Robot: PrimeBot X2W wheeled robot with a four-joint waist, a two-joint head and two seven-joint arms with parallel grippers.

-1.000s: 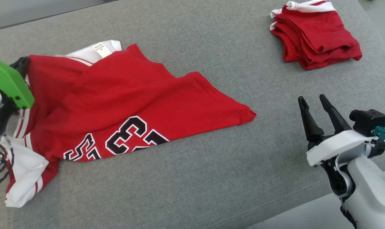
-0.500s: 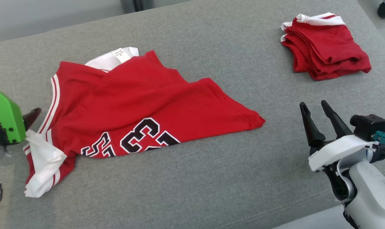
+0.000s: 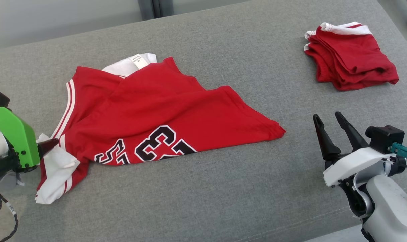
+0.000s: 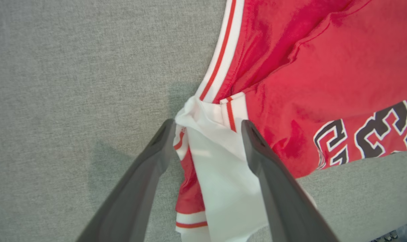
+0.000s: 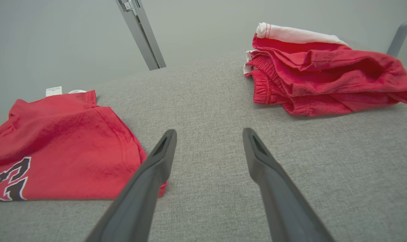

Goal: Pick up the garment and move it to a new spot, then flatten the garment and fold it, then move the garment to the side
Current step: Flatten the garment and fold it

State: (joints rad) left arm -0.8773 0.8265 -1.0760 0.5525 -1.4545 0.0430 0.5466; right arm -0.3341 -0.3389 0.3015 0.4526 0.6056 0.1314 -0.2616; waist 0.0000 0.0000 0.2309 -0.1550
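- Left gripper (image 4: pixel 208 125) stood open, its fingers astride the white sleeve trim (image 4: pixel 220 168) of the crumpled red jersey with black numerals (image 3: pixel 163 104).
- Right gripper (image 3: pixel 327 116) stood open and held nothing, well apart from the jersey's hem corner; a folded red garment pile (image 3: pixel 351 57) lay beyond its fingertips.
- Grey woven fabric surface (image 3: pixel 223 188) stretched between both grippers.

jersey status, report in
Left gripper open, straddling jersey sleeve. Right gripper open, empty. Jersey rumpled, unfolded. Folded red pile far right, not in the way.
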